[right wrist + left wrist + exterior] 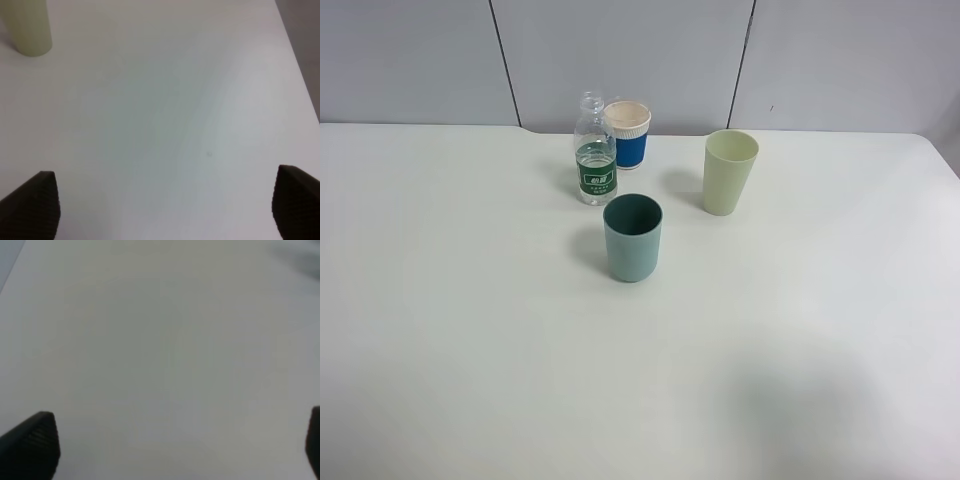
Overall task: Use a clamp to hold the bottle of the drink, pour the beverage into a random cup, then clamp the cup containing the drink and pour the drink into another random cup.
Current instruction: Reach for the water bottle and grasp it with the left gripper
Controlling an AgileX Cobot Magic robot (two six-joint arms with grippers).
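Note:
The small clear bottle point(595, 150) with a green label stands upright at the back of the white table point(460, 300), part full of clear liquid. In front of it the short teal cup point(632, 238) stands upright. The tall pale green cup point(729, 171) stands to the right; its base also shows in the right wrist view point(27, 27). Neither arm shows in the exterior view. My left gripper point(177, 445) hangs open over bare table. My right gripper point(167, 205) is open too, with nothing between its fingers, well short of the pale green cup.
A white paper cup with a blue sleeve point(628, 133) stands just behind and right of the bottle. A grey panelled wall point(640, 60) runs behind the table. The table's right edge point(300, 75) shows in the right wrist view.

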